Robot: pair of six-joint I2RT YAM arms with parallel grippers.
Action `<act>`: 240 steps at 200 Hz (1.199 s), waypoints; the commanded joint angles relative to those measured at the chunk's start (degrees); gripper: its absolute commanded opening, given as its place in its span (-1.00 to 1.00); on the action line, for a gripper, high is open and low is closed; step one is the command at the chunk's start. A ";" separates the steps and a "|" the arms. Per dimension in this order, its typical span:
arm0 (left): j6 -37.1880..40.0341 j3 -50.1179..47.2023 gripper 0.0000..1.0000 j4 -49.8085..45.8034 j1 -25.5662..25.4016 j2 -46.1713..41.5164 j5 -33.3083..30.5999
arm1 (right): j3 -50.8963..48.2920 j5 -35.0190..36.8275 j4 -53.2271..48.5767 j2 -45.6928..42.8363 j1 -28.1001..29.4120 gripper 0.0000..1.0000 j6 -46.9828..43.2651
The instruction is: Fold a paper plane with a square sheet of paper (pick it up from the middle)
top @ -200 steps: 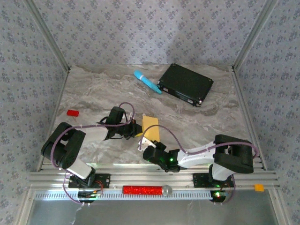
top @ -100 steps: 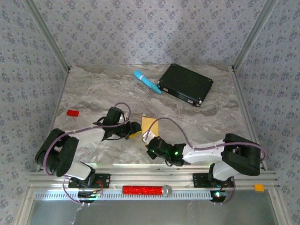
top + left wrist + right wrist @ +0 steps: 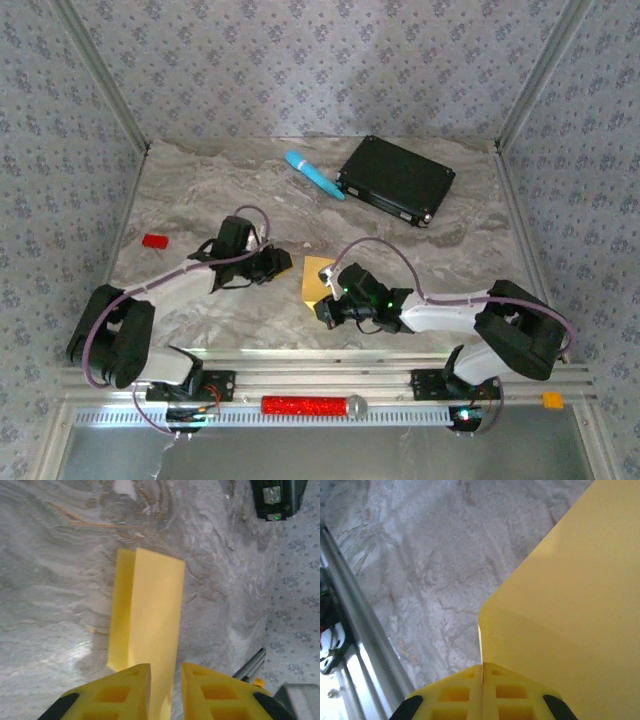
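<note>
The right pincer (image 3: 482,669) is clamped tight on the near edge of the yellow sheet (image 3: 570,605), apparently steadying it for a fold. Beyond, the left pincer (image 3: 165,672) stands narrowly parted (likely lining up a pinch), with the sheet stretching forward from its gap.

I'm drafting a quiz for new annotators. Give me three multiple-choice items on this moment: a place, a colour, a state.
1. The right hand is: A) wide open; B) shut on the square sheet of paper; C) shut on nothing.
2. The cylinder beside the black box is: A) red; B) light blue; C) green.
3. The red block lies: A) on the black box; B) on the sheet; C) left of the left hand, apart from it.
Key: 1 B, the right wrist view shows it pinching the sheet's edge; 2 B, pale blue body; 3 C, it sits alone at far left.
</note>
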 commanded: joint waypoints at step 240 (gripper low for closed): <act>7.76 16.52 -0.85 -4.47 -5.65 25.65 4.99 | -2.53 -5.87 6.23 3.27 -1.21 -0.92 6.63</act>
